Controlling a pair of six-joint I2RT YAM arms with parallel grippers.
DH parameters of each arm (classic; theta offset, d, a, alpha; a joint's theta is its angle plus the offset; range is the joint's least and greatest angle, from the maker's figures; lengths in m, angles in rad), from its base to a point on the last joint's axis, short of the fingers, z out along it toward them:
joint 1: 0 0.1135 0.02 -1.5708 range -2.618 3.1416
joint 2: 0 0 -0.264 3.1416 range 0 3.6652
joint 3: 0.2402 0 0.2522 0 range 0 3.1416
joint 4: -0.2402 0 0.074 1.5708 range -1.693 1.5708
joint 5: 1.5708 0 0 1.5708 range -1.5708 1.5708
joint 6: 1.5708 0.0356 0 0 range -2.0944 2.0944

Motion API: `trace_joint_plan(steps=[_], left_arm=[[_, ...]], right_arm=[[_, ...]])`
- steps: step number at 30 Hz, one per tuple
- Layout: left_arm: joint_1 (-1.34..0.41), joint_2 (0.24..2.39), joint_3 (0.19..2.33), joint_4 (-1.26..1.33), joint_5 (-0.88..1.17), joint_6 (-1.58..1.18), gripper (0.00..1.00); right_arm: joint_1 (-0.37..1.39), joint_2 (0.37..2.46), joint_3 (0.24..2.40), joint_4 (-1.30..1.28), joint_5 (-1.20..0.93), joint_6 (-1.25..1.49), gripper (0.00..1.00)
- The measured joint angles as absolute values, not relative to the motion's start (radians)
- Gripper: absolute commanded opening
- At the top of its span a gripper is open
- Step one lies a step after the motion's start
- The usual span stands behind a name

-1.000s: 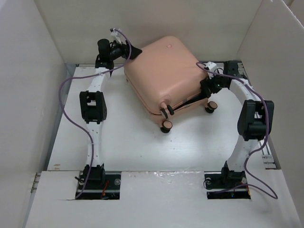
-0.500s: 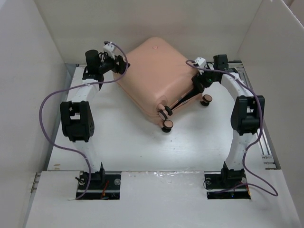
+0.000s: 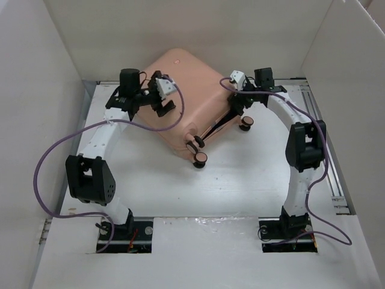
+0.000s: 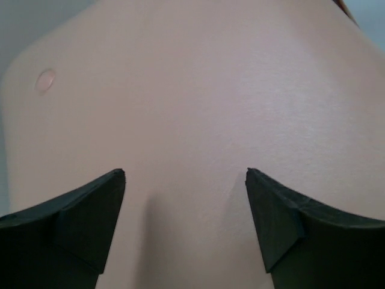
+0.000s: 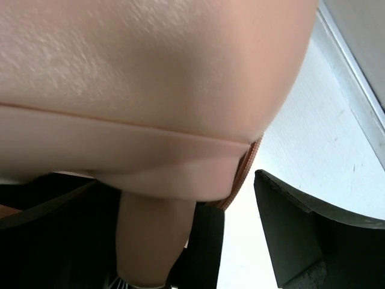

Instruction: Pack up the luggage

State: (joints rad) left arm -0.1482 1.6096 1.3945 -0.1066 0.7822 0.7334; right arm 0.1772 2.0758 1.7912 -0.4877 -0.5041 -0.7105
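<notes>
Peach-pink luggage (image 3: 183, 75) lies on the white surface (image 3: 240, 180); left claw (image 4: 185, 174) spread wide over its shell, right claw (image 3: 236, 111) spread wide at its wheeled edge, perhaps touching.

White tabletop (image 3: 240, 180); peach-pink luggage (image 3: 186, 90) rests on it, far from arm bases (image 3: 120, 229), wheels facing them.
</notes>
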Motion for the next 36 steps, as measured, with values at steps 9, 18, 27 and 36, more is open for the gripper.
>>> trace_joint_plan(steps=[9,18,27,36], left_arm=[[-0.543,1.567,1.600,-0.712,0.577,1.506,1.00],[-0.777,1.566,1.537,-0.916,0.484,1.675,1.00],[-0.794,1.569,1.498,-1.056,0.302,1.662,1.00],[-0.796,1.641,1.549,-1.058,0.264,1.578,0.94]], right_arm=[[0.152,1.817,1.567,-0.367,-0.510,-0.505,0.99],[0.104,1.390,1.386,-0.280,-0.506,-0.359,0.99],[0.228,1.127,1.062,-0.253,-0.460,-0.270,0.99],[0.276,1.050,0.873,-0.172,-0.334,-0.070,0.99]])
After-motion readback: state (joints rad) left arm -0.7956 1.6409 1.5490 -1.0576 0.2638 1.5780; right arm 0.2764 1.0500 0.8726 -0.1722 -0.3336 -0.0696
